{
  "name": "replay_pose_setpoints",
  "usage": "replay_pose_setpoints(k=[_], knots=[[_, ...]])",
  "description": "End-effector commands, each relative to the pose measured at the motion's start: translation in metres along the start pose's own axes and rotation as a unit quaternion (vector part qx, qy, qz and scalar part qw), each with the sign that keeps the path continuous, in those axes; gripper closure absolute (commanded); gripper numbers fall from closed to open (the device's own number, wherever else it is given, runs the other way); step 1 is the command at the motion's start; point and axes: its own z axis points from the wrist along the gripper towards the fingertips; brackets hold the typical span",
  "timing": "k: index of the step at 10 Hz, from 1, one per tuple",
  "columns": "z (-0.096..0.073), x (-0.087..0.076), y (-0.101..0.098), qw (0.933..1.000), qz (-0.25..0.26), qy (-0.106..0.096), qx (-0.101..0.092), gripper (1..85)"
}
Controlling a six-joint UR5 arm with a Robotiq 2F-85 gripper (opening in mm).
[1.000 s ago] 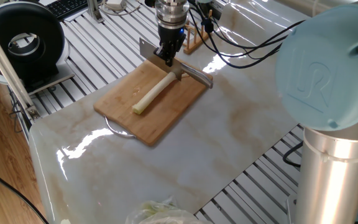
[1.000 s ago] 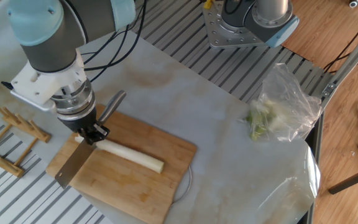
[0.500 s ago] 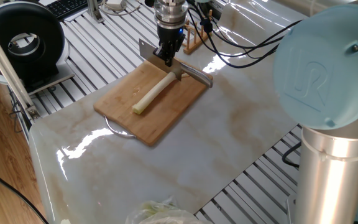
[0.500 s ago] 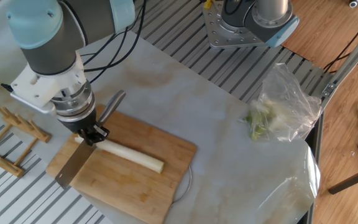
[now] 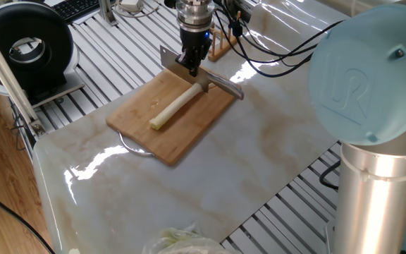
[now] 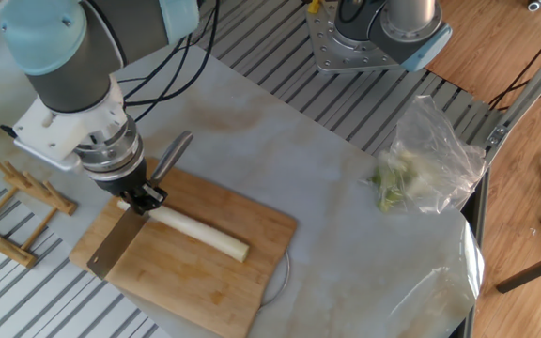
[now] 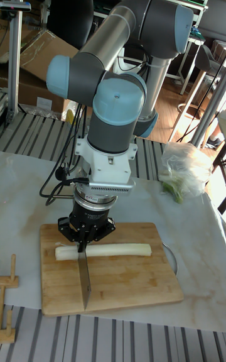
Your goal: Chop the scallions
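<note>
The scallion was being chopped: it lay across the cutting board in the lower frame. The gripper clamped a cleaver, blade down in the stalk near its left end.

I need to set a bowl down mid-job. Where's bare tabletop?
Bare marble tabletop lies between the bamboo cutting board and the clear plastic bag of greens. The board end under the gripper, knife and pale scallion stalk is crowded.
</note>
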Motion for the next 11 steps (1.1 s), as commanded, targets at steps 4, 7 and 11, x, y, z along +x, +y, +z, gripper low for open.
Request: replay_pose_setpoints(k=[4,7,11], knots=[[-0.008,0.028,0.001,0.9992,0.001,0.038,-0.007,84.3],[-0.006,0.028,0.004,0.9989,0.011,0.046,-0.001,84.3],[-0.003,0.021,0.001,0.9995,0.009,0.029,0.002,84.3]])
